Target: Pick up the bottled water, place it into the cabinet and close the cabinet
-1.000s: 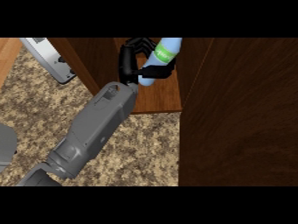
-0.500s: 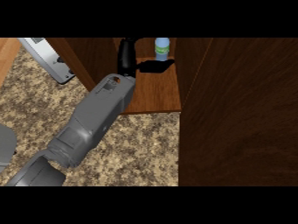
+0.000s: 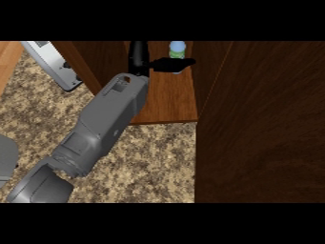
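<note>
Inside the cabinet, left hand stretched forward, fingers spread open, bottled water just beside, unheld

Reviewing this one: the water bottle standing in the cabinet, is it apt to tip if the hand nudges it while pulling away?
Probably yes. The bottled water looks tall and narrow, standing upright on the cabinet shelf, so a sideways nudge could topple it. The hand is right beside it, thumb across its lower part. Once down, its round body would likely roll.

bottled water: top cut off at 12 o'clock edge | lower part hidden behind hand | its grip unclear
</note>
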